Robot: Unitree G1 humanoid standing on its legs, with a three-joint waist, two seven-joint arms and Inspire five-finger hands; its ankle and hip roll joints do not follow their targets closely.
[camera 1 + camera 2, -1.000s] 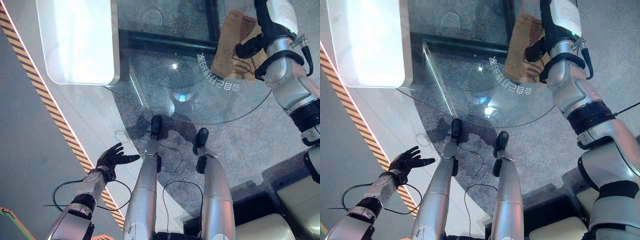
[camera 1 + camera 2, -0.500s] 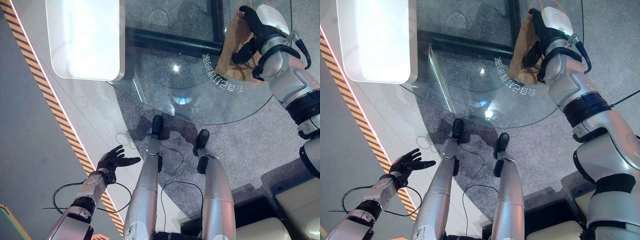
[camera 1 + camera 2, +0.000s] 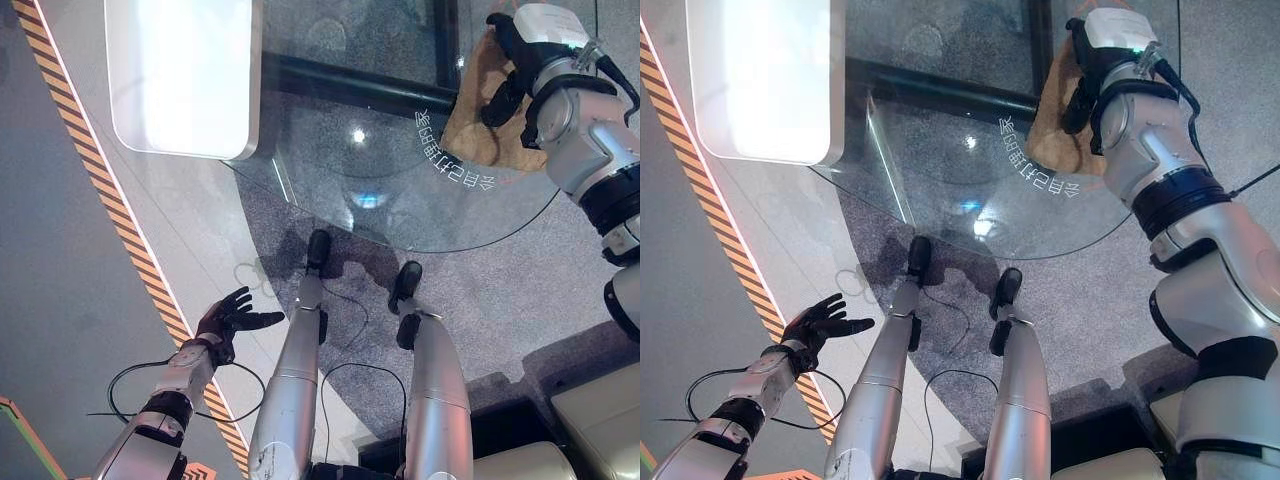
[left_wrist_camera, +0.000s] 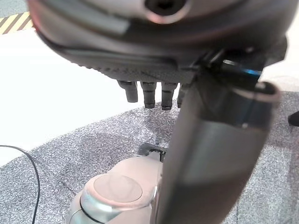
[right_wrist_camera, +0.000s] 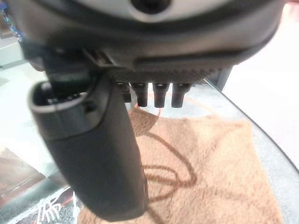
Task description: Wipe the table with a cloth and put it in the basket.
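On the glass table (image 3: 400, 190), far R side in L eye view: brown cloth (image 3: 478, 120) lies flat near the round edge, R hand (image 3: 508, 60) just above it. Best to press flat and sweep wide. In R eye view: L hand (image 3: 820, 322) low by the floor stripe, spread wide, holds nothing. In R wrist view: fingers (image 5: 159, 95) straight, over the cloth, not curled on it. Touching or not: can't tell.

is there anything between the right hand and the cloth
Nothing visible. The right hand is directly over the tan cloth, which lies flat on the glass table; in the wrist view just open air shows between the fingers and the cloth. Whether they touch it cannot be told.
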